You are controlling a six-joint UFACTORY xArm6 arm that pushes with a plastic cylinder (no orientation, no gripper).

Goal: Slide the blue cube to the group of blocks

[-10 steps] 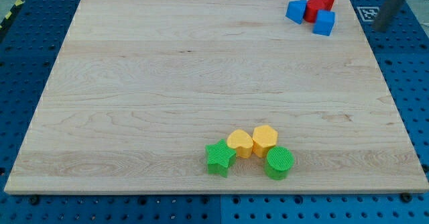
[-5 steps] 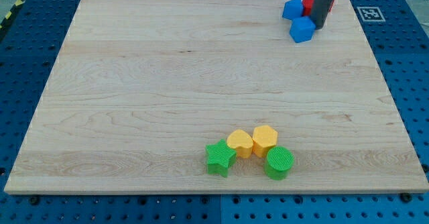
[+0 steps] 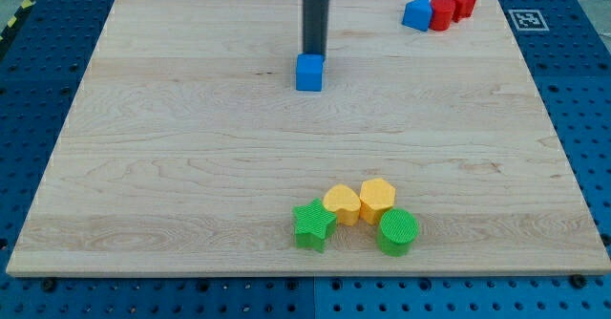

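Our tip point(image 3: 313, 53) touches the blue cube point(image 3: 309, 73) at its 12 o'clock; we have no hand. The cube sits mid-surface point(image 3: 172, 147), the group point(image 3: 358, 215) well apart at 5 o'clock.

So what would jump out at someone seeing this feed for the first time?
The dark rod, with my tip right behind the lone blue cube near the board's top centre. Next, the cluster at the view's bottom: green star, yellow heart, yellow hexagon, green cylinder.
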